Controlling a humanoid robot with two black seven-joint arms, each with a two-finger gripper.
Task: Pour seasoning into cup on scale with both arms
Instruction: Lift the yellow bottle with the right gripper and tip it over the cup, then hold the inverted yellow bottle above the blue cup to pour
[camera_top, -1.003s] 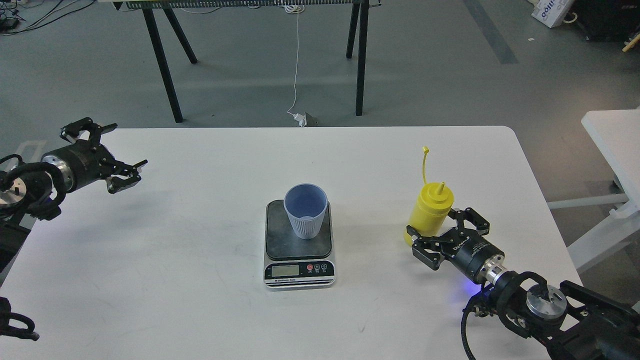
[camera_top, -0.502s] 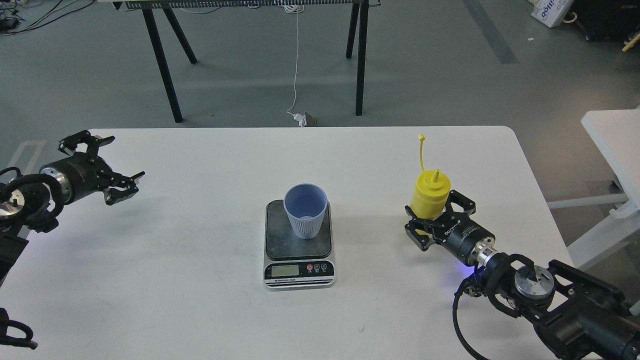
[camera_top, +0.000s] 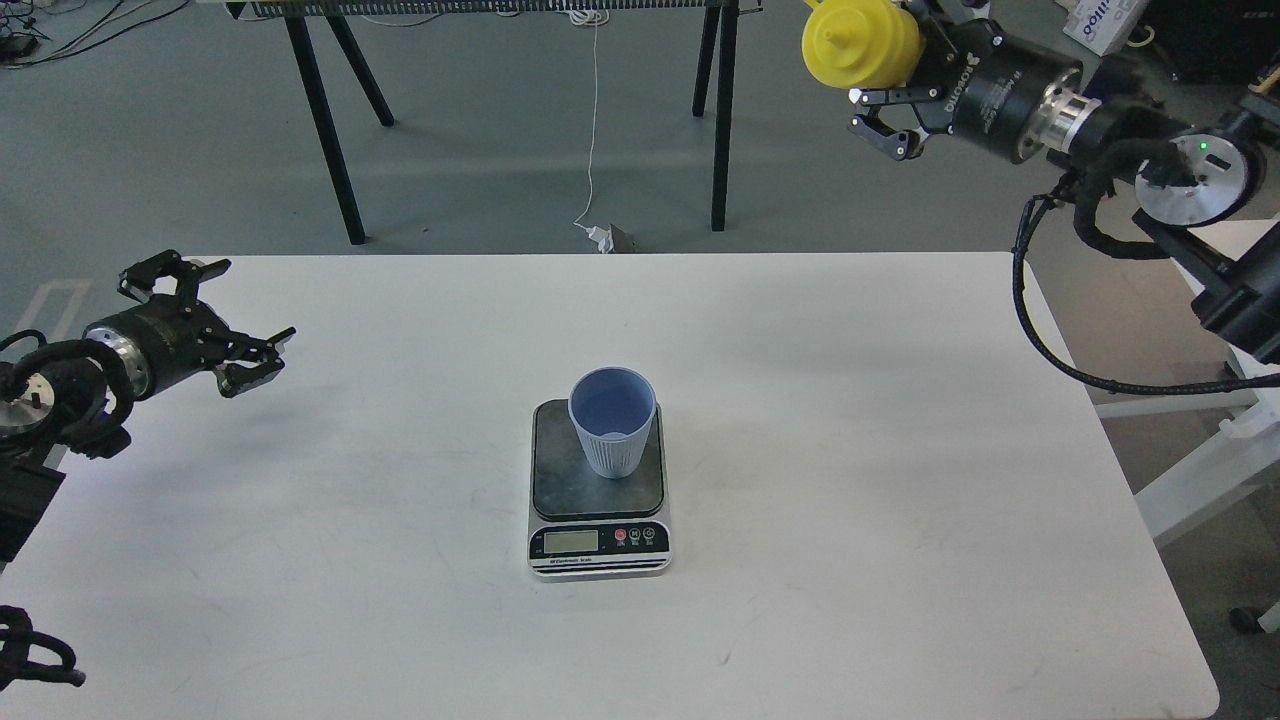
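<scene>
Bottle (camera_top: 858, 40): yellow, raised high at the upper right of the view, well above the table and well apart from the cup; a second ago standing on the table at the right, now lifted clear and tipped so the nozzle points toward the camera and left.
Right gripper (camera_top: 905, 85): clenched around the bottle body, arm swung up from the table's right edge.
Cup (camera_top: 612, 422): light blue, upright on the scale platform, apparently empty, unmoved.
Scale (camera_top: 598, 492): centred on the white table (camera_top: 400, 560), display facing the near edge, reading too small to tell.
Left gripper (camera_top: 215, 325): fingers spread, holding nothing, hovering over the table's left edge, barely shifted.
Meaning for the task: pickup done; bottle not yet over the cup.
Next move, as a judgement: carry the nozzle down and left to above the cup rim, then tilt and squeeze; left arm probably needed to steady.
Risk: spill on the scale if tipped early.
</scene>
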